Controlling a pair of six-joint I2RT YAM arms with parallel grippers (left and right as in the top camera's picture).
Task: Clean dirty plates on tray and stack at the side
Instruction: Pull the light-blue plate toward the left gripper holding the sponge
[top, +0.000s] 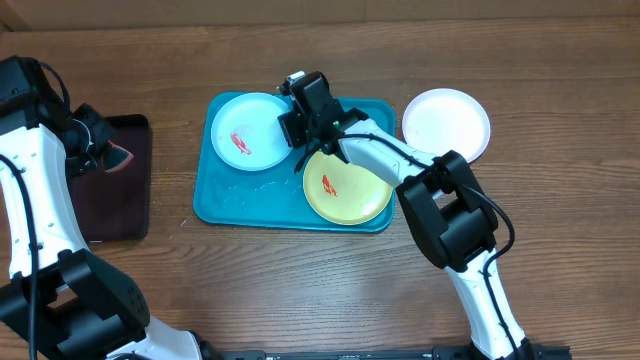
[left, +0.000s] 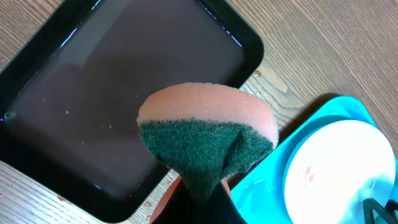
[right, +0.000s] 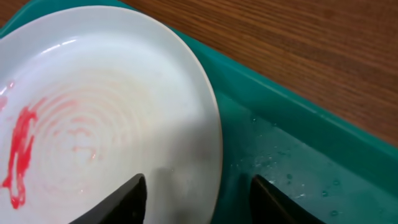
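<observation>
The turquoise tray holds a light blue plate with a red smear and a yellow-green plate with a small red smear. A white plate lies on the table to the right of the tray. My right gripper is open at the light blue plate's right edge. In the right wrist view the gripper straddles the rim of the plate, with one finger over the plate and one over the tray. My left gripper is shut on a pink-and-green sponge.
A dark maroon-black tray lies left of the turquoise tray. My left gripper hovers over its far edge, which also shows in the left wrist view. Bare wood table surrounds both trays.
</observation>
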